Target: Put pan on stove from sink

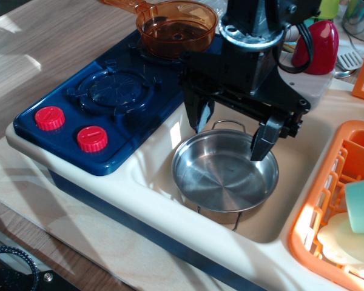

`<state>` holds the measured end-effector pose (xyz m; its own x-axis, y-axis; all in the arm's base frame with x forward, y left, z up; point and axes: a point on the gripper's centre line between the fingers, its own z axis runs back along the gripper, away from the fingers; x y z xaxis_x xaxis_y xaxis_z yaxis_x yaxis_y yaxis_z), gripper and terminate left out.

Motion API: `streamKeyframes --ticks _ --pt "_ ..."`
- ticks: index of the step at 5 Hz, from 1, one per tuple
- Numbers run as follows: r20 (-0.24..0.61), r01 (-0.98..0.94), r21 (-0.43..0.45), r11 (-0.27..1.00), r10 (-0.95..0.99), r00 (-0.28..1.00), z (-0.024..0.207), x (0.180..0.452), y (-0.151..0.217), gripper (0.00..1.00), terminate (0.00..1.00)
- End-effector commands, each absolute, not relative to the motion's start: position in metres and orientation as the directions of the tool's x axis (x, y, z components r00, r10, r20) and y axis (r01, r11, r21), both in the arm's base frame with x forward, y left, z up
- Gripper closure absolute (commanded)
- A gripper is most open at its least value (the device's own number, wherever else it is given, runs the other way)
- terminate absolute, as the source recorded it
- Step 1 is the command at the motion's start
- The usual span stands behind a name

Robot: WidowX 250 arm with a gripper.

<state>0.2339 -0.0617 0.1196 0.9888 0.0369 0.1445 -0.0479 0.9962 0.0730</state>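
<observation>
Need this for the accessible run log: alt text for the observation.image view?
Black gripper, open, hangs over the steel pan lying in the cream sink, one finger at the pan's far right rim. To the left, the blue stove carries an orange saucepan on its back burner.

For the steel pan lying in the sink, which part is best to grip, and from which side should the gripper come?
Probably the thin far rim of the pan, from above. It sits upright in the sink, and the open gripper hangs over that edge. The wire handles look too thin.
</observation>
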Motion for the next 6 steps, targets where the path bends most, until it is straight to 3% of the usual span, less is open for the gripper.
streamKeyframes --ticks 1,3,6 --pt "0.144 -0.048 0.073 0.996 0.037 0.989 0.12 0.234 -0.062 0.0 0.0" --pt "0.269 -0.364 0.057 0.93 0.337 0.902 0.108 0.253 -0.068 0.0 0.0" --pt "0.363 -0.456 -0.064 0.888 0.446 0.818 0.091 0.278 -0.074 0.0 0.0"
